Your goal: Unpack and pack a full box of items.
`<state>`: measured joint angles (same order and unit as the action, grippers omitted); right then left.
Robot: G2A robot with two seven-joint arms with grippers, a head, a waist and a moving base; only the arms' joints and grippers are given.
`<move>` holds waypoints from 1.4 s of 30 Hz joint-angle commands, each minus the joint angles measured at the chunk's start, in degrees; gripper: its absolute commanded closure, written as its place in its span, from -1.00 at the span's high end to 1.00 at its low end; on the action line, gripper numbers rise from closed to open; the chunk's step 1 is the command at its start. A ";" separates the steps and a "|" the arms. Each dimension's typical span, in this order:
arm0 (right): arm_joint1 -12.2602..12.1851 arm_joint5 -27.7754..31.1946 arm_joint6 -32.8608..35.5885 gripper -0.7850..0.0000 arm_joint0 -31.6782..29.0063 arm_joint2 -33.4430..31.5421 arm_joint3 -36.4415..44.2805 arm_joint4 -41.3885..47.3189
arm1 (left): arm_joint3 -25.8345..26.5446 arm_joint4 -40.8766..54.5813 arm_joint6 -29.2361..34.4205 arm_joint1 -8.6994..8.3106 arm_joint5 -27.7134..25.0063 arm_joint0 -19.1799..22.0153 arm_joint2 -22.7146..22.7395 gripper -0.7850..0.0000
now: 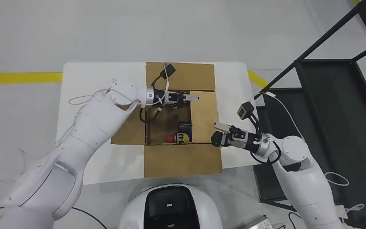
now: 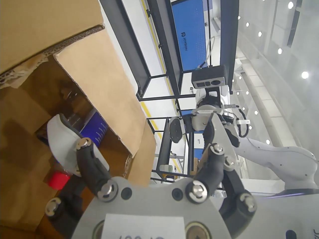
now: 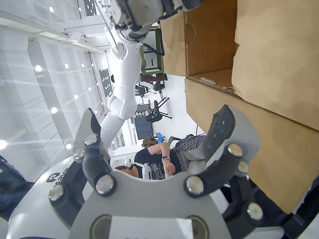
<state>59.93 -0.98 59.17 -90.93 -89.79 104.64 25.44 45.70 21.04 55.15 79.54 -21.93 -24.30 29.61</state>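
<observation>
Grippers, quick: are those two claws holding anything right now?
Left gripper: open, holding nothing, over the box.
Right gripper: open, holding nothing.

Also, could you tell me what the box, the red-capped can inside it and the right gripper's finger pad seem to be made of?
Box: corrugated cardboard, matte brown; fluted, torn edges show.
Can: probably metal, printed label, red plastic-looking cap; too small to be sure.
Finger pad of the right gripper: likely black rubber, given its studded texture.
</observation>
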 commanded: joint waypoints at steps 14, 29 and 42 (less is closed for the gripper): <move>-0.57 -1.95 2.07 1.00 -0.54 2.78 0.67 -3.61 | -18.37 1.71 -4.84 11.18 -7.45 2.76 -4.58 1.00; -0.81 -2.60 1.73 1.00 0.29 6.71 0.97 -5.49 | -23.33 13.81 4.21 16.17 -18.54 4.60 0.77 1.00; -0.71 8.73 -5.00 1.00 -5.21 3.07 2.50 -0.45 | -25.44 15.36 8.52 19.00 -18.68 5.61 2.11 1.00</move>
<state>59.28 7.18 54.53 -95.25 -86.07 106.77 25.21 20.80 36.46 63.98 98.50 -40.31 -18.88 31.47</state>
